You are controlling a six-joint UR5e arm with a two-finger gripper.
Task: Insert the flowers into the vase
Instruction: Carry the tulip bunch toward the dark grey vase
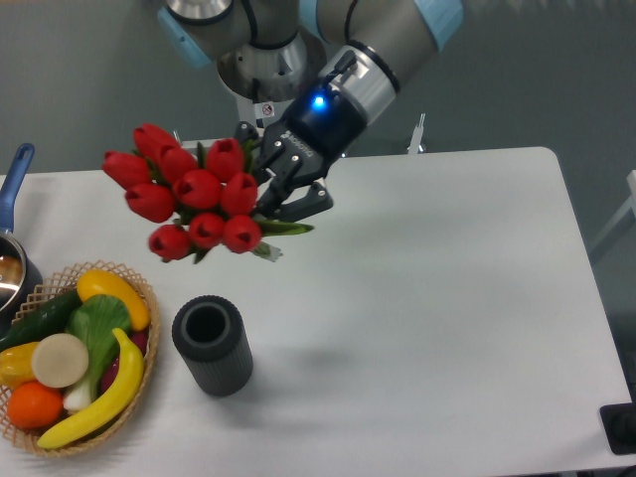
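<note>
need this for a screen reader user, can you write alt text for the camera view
A robot arm's tool holds a bunch of red tulips, the flowers, in the air above a white table, up and to the left of an empty dark grey vase. A wicker basket of fruit and vegetables sits at the table's left edge.

White table (447, 298). On it: grey ribbed vase (212, 348) upright near left; wicker basket (70, 358) beside it; pan (12, 260) at left edge.

Grey arm, pale-blue joint caps, silver wrist, blue-lit black claw (281, 189).
</note>
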